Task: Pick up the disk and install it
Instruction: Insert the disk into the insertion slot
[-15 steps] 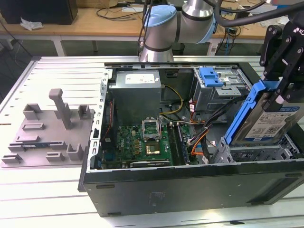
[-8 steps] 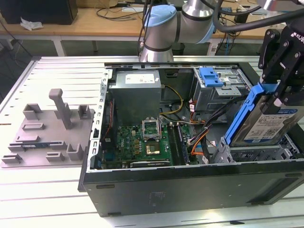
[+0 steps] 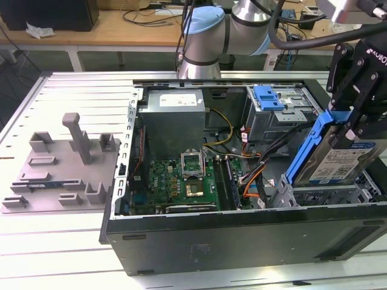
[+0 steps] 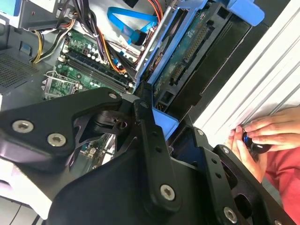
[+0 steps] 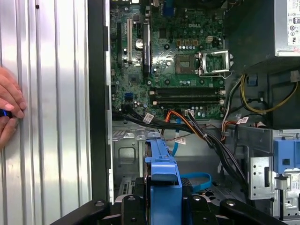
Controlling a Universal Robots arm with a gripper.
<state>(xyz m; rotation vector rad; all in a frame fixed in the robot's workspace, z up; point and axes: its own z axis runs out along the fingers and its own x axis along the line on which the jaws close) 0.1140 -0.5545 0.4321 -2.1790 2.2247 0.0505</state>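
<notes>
The disk [image 3: 347, 160] is a silver drive with a white-and-blue label in a blue plastic bracket [image 3: 307, 151]. My gripper [image 3: 349, 121] is opening around its upper end, with the disk tilted over the drive bay [image 3: 320, 196] at the exterior view's right of the open computer case. In the second wrist view the black fingers [image 4: 146, 126] are around the blue bracket, and the disk's [image 4: 187, 51] underside with its circuit board faces the camera. The first wrist view shows the bracket [image 5: 161, 173] edge-on above the bay floor.
A bright blue latch on a grey metal cage [image 3: 272, 99] sits behind the bay. Orange and black cables [image 3: 254, 172] run beside the motherboard [image 3: 187, 181]. The grey fixture with posts [image 3: 66, 163] lies outside the case. A person's hand [image 4: 262, 133] rests on the table.
</notes>
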